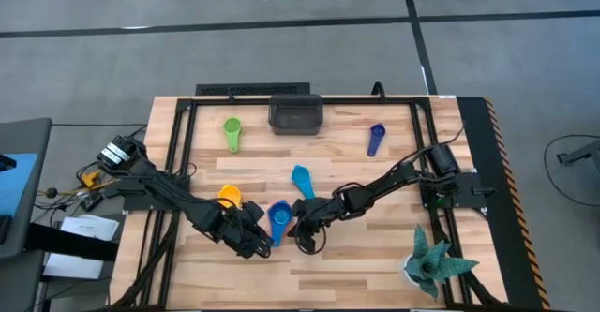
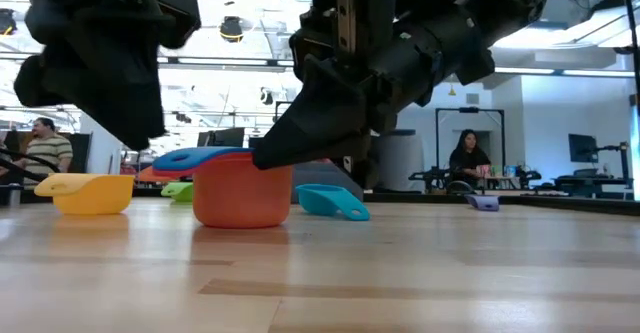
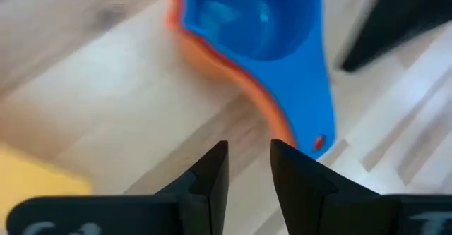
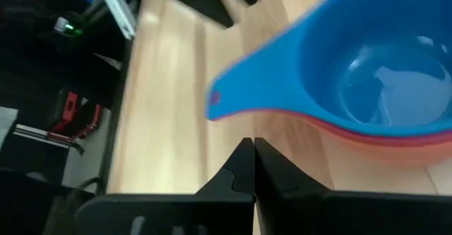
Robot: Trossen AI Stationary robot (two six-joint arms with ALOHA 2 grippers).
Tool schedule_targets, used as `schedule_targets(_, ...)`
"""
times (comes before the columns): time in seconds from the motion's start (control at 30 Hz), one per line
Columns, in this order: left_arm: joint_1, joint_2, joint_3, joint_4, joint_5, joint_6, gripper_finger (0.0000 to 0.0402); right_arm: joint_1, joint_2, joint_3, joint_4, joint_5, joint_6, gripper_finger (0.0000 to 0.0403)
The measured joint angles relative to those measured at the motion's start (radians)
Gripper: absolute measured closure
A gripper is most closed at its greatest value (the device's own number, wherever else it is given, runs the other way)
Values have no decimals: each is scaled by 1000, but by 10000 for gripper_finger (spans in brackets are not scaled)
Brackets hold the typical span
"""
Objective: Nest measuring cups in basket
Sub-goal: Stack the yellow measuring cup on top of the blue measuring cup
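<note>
A royal blue measuring cup (image 1: pixel 279 216) sits nested in an orange cup (image 2: pixel 240 193) at the table's middle front, its handle (image 3: pixel 319 125) toward the near edge. My left gripper (image 3: pixel 248 147) hovers open just left of and nearer than the pair, with nothing between its fingers. My right gripper (image 4: pixel 253 140) is shut and slants down from the right, its tips close by the blue cup's handle (image 4: pixel 220 102). Yellow (image 1: pixel 230 196), light blue (image 1: pixel 302 181), green (image 1: pixel 232 132) and dark blue (image 1: pixel 376 140) cups lie apart on the table. The basket (image 1: pixel 295 114) stands at the far edge. My right gripper's shut fingertips (image 2: pixel 262 157) stand right at the nested pair, level with the blue cup's rim as the low view shows it. The wrist view shows bare table between the tips and the handle. Whether they touch the cups, I cannot tell.
A teal spiky plant (image 1: pixel 433 261) stands at the near right corner. A black frame (image 1: pixel 178 139) runs around the wooden table top. The low view shows people seated in the room beyond the table.
</note>
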Motion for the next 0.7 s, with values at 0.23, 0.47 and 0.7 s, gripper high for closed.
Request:
schedule_targets(0.23, -37, -65, 0, -67, -108, -19, 307, 0, -92, -2, -1, 21, -17, 390)
schedule_targets(0.47, -44, -87, 0, -57, -127, 10, 307, -2, -211, -1, 11, 60, -51, 390)
schedule_targets(0.7, -58, -165, 0, -46, -226, 66, 307, 0, -325, -1, 9, 102, -73, 390)
